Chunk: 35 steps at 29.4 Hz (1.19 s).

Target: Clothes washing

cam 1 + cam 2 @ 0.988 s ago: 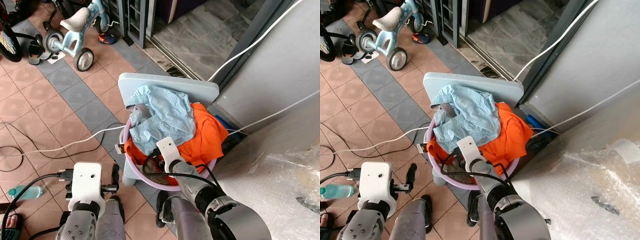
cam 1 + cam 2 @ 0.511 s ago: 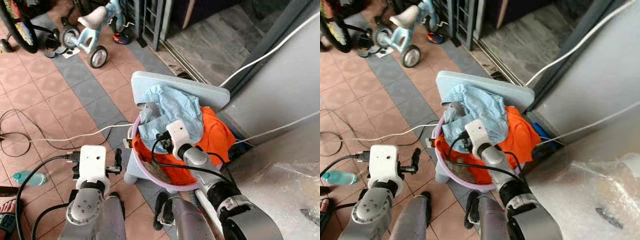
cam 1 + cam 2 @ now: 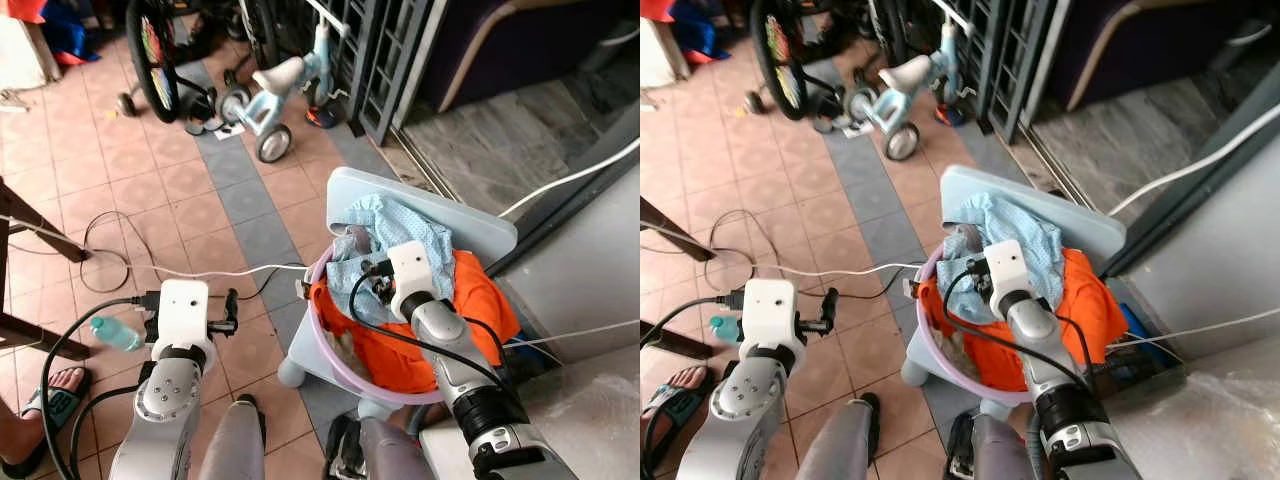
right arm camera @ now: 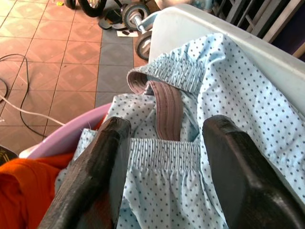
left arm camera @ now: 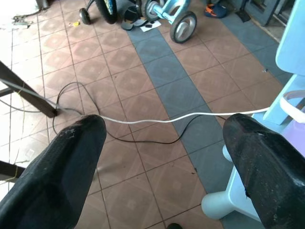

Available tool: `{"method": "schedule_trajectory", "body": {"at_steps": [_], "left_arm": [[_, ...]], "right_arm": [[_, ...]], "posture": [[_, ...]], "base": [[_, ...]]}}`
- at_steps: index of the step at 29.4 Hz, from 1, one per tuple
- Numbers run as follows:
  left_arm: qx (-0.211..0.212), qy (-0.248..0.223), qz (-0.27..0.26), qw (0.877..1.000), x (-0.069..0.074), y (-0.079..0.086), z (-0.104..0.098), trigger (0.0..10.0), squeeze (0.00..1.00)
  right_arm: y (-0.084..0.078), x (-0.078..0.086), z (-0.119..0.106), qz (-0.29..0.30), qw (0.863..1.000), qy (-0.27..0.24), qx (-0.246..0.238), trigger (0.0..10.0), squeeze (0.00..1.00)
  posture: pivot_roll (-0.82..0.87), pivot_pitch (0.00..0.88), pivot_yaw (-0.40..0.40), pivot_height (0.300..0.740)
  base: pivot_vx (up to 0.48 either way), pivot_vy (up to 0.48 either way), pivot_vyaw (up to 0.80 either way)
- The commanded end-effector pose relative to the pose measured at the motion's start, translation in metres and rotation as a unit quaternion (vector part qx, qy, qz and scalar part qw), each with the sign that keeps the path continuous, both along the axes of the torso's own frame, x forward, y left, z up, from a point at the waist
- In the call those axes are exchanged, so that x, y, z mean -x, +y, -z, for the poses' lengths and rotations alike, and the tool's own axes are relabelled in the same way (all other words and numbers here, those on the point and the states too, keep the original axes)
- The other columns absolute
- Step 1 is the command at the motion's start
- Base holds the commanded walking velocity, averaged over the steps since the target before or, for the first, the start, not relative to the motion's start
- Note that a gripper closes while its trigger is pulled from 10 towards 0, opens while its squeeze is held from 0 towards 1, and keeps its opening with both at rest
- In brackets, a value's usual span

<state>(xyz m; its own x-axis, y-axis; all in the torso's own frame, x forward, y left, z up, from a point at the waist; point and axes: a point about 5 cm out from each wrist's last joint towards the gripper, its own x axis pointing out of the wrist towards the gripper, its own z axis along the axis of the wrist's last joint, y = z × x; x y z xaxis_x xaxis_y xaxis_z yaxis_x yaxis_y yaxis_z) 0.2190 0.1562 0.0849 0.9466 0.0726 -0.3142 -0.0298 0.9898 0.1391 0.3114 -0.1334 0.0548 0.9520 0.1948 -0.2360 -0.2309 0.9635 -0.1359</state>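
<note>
1. A round lilac plastic basin (image 3: 322, 335) sits on a pale blue plastic chair (image 3: 480, 228) that stands on the brown-and-grey tiled floor (image 3: 190, 215), just beside a grey wall.
2. The basin is heaped with laundry — a pale blue dotted cotton garment with a gathered elastic waistband (image 4: 190, 157) lies on top, toward the chair's back, over a bright orange cloth (image 3: 470, 300) that spills over the basin's right rim.
3. The right gripper (image 4: 164, 162) is down at the pile, its two black fingers (image 4: 102, 162) spread wide either side of the blue garment's waistband; they pinch nothing.
4. The left gripper (image 5: 162, 157) hangs over the tiles to the left of the chair, fingers spread wide apart and holding nothing.
5. A white cable (image 5: 157, 119) runs across the floor to the chair's foot, with a thin black cable looping beside it.
6. A light blue child's tricycle (image 3: 275, 95) stands well beyond the chair, near a bicycle wheel (image 3: 150, 50).
7. A clear plastic bottle (image 3: 113, 334) lies on the tiles at the left, near a person's sandalled foot (image 3: 45, 410).
</note>
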Motion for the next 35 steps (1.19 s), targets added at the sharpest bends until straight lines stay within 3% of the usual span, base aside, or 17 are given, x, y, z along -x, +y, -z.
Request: {"method": "schedule_trajectory", "body": {"at_steps": [1,6,9,12,20,24,25,28,35], "left_arm": [[0.002,0.008,-0.003,1.000,-0.001,0.002,0.005,10.0,0.00],[0.004,0.006,0.003,1.000,-0.009,0.003,0.007,10.0,0.00],[0.002,0.019,0.017,1.000,-0.013,0.000,0.013,10.0,0.00],[0.001,0.019,0.020,1.000,-0.013,0.000,0.012,10.0,0.00],[0.000,0.022,0.021,1.000,0.018,0.013,0.005,10.0,0.00],[-0.003,0.024,0.022,0.999,0.027,0.014,0.004,10.0,0.00],[-0.003,0.022,0.021,1.000,0.033,0.011,-0.001,10.0,0.00],[-0.001,0.022,0.023,0.999,0.039,0.007,-0.006,10.0,0.00],[0.024,0.037,0.028,0.999,0.062,-0.005,-0.017,10.0,0.00]], "right_arm": [[-0.007,0.004,0.004,0.037,0.999,0.008,-0.011,10.0,0.00],[-0.014,0.005,0.007,0.076,0.997,0.017,-0.015,10.0,0.00],[-0.010,0.003,0.022,0.102,0.991,0.087,-0.016,10.0,0.00],[-0.008,0.002,0.022,0.100,0.991,0.089,-0.020,10.0,0.00],[0.012,-0.017,0.005,0.057,0.997,0.047,0.005,10.0,0.00],[0.013,-0.019,0.001,0.060,0.998,0.032,0.009,10.0,0.00],[0.006,-0.022,-0.003,0.076,0.997,0.017,0.011,10.0,0.00],[-0.001,-0.023,-0.004,0.090,0.996,0.012,0.015,10.0,0.00],[-0.014,-0.002,0.008,0.098,0.994,0.015,0.035,10.0,0.00]], "posture": [[0.09,0.032,-0.060,0.740],[0.08,0.006,-0.048,0.740],[0.08,0.010,-0.048,0.740],[0.08,0.016,-0.049,0.740],[0.15,0.160,-0.068,0.740],[0.16,0.172,-0.071,0.740],[0.17,0.231,-0.083,0.740],[0.16,0.253,-0.090,0.740],[0.10,0.371,-0.125,0.740]], "base": [[0.000,0.000,0.00],[0.000,0.000,0.00],[0.000,0.000,0.00],[0.000,0.000,0.00],[0.000,0.000,0.00],[0.000,0.000,0.00],[0.000,0.000,0.00],[0.000,0.000,0.00],[0.000,0.000,0.00]]}}
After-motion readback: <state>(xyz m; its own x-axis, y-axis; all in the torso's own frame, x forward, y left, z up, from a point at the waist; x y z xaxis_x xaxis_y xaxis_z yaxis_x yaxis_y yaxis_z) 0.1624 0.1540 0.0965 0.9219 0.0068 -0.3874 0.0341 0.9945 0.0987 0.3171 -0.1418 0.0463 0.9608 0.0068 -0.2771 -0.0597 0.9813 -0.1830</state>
